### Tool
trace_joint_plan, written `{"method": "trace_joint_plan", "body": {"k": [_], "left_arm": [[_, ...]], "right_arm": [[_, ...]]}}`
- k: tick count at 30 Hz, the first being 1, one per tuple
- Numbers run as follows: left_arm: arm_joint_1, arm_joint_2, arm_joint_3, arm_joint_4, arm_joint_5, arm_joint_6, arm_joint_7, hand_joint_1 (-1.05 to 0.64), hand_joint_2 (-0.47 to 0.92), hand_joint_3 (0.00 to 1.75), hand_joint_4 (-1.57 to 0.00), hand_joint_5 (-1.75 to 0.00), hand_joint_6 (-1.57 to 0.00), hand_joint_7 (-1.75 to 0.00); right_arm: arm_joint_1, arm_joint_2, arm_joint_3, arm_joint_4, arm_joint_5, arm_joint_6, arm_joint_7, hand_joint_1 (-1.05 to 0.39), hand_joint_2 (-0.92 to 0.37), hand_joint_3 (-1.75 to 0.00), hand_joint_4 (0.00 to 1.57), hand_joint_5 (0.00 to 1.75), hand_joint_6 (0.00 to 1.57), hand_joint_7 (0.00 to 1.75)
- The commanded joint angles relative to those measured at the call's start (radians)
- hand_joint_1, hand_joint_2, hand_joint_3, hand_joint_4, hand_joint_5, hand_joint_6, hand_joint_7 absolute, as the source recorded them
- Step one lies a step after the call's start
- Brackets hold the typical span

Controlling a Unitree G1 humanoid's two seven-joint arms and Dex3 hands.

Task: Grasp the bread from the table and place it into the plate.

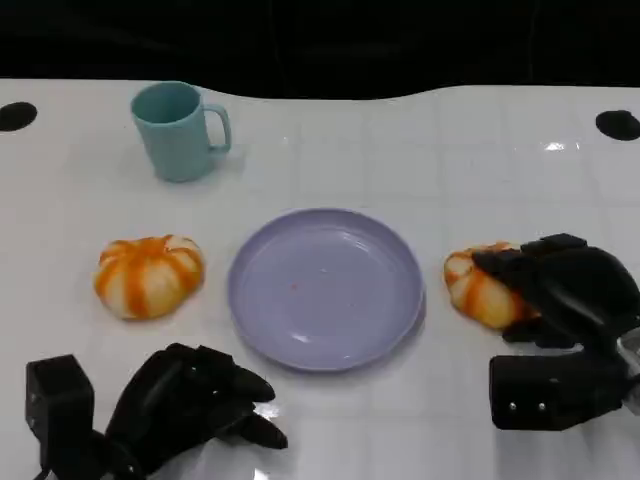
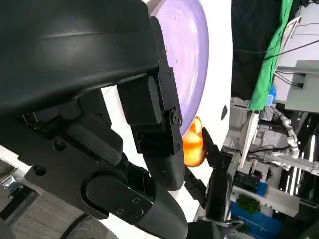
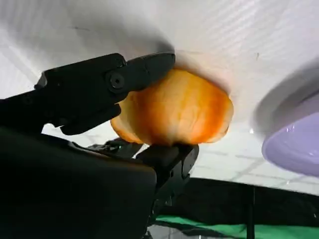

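Clearly the grasp itself is the step in hand. The right hand is closing its fingers around the bread that lies on the table just beside the plate, on the robot's right side. In the right wrist view the bread sits between black fingers on opposite sides of it — a pinch that is still closing, and the loaf seems to rest on the table, not yet lifted.

Next, I judge, the move calls for a lift clear of the surface, a short carry toward the plate's middle, high enough to pass the raised rim, and a release there. The grip is closing on a rounded, soft-looking loaf, so it could roll or slip if the fingers loosen.

The left hand hovers low at the near edge of the table, fingers loosely curled and holding nothing.

By count: two bread loaves — the one being grasped and a second loaf on the far side of the plate from it, well apart from either hand — one lilac plate, with nothing in it, and one teal mug toward the back of the table.
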Motion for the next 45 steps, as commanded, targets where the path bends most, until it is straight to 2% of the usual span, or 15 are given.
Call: {"method": "trace_joint_plan", "body": {"k": [1,3,5,7,11,14,16,21,27,33,38,40,45], "left_arm": [[0.012,0.012,0.002,-0.008,0.004,0.000,0.004,-1.05,0.73,0.00,-1.57,-0.22,-1.57,-0.02],[0.013,0.012,0.001,-0.011,0.006,0.002,0.009,-1.05,0.73,0.00,-1.57,-0.22,-1.57,-0.02],[0.014,0.011,0.001,-0.014,0.007,0.002,0.011,-1.05,0.73,0.00,-1.57,-0.22,-1.57,-0.03],[0.017,0.012,-0.001,-0.021,0.010,0.008,0.017,-1.05,0.73,0.00,-1.57,-0.23,-1.57,-0.03],[0.022,0.013,-0.004,-0.030,0.011,0.006,0.015,-1.05,0.73,0.00,-1.57,-0.23,-1.57,-0.03],[0.022,0.013,-0.004,-0.032,0.011,0.006,0.016,-1.05,0.74,0.00,-1.57,-0.23,-1.57,-0.03],[0.022,0.013,-0.004,-0.032,0.011,0.006,0.016,-1.05,0.73,0.00,-1.57,-0.22,-1.57,-0.03],[0.021,0.012,-0.003,-0.029,0.009,0.004,0.013,-1.05,0.73,0.00,-1.57,-0.22,-1.57,-0.03],[0.025,0.012,-0.003,-0.033,0.009,0.009,0.016,-1.05,0.73,0.00,-1.57,-0.23,-1.57,-0.04],[0.020,0.004,0.000,-0.028,0.000,0.007,0.007,-1.05,0.73,0.00,-1.57,-0.23,-1.57,-0.03],[0.018,0.009,-0.005,-0.023,0.016,-0.004,0.021,-1.05,0.74,0.01,-1.57,-0.23,-1.57,-0.04],[0.016,0.010,-0.004,-0.017,0.017,-0.006,0.021,-1.05,0.74,0.01,-1.57,-0.22,-1.57,-0.04],[0.021,0.009,-0.003,-0.028,0.015,0.005,0.025,-1.05,0.73,0.00,-1.57,-0.24,-1.57,-0.04]], "right_arm": [[-0.002,-0.021,0.003,0.021,0.006,-0.089,-0.133,-0.22,-0.92,-0.28,0.81,1.61,1.12,0.39],[-0.002,-0.022,0.001,0.028,0.004,-0.112,-0.184,-0.20,-0.87,-0.38,0.84,1.72,0.92,1.02],[-0.003,-0.021,0.001,0.029,0.001,-0.118,-0.220,-0.20,-0.77,-0.51,0.88,1.74,0.74,1.53],[-0.002,-0.020,0.004,0.020,-0.006,-0.115,-0.250,-0.21,-0.72,-0.54,0.89,1.75,0.68,1.66],[0.007,-0.015,0.000,-0.002,-0.008,-0.132,-0.326,-0.20,-0.66,-0.58,0.92,1.75,0.67,1.73],[0.010,-0.012,-0.005,-0.017,-0.002,-0.140,-0.359,-0.18,-0.45,-1.00,0.94,1.75,0.70,1.75],[0.010,-0.012,-0.009,-0.026,0.000,-0.139,-0.371,-0.18,-0.40,-1.10,0.94,1.75,0.70,1.75],[0.002,-0.008,-0.023,-0.038,0.005,-0.151,-0.431,-0.16,-0.31,-1.24,0.98,1.75,0.73,1.75],[0.009,-0.013,-0.048,-0.094,0.044,-0.180,-0.400,-0.13,-0.27,-1.33,1.01,1.75,0.76,1.75],[0.010,-0.015,-0.079,-0.198,0.096,-0.204,-0.290,-0.17,-0.22,-1.43,1.02,1.75,0.77,1.73],[-0.002,0.019,-0.085,-0.231,0.135,-0.245,-0.205,-0.15,-0.18,-1.55,1.03,1.75,0.85,1.57],[-0.014,0.033,-0.082,-0.228,0.139,-0.261,-0.185,-0.14,-0.16,-1.57,1.03,1.75,0.86,1.56],[-0.043,0.071,-0.079,-0.248,0.174,-0.278,-0.044,-0.13,-0.19,-1.55,1.00,1.75,0.82,1.59]]}}
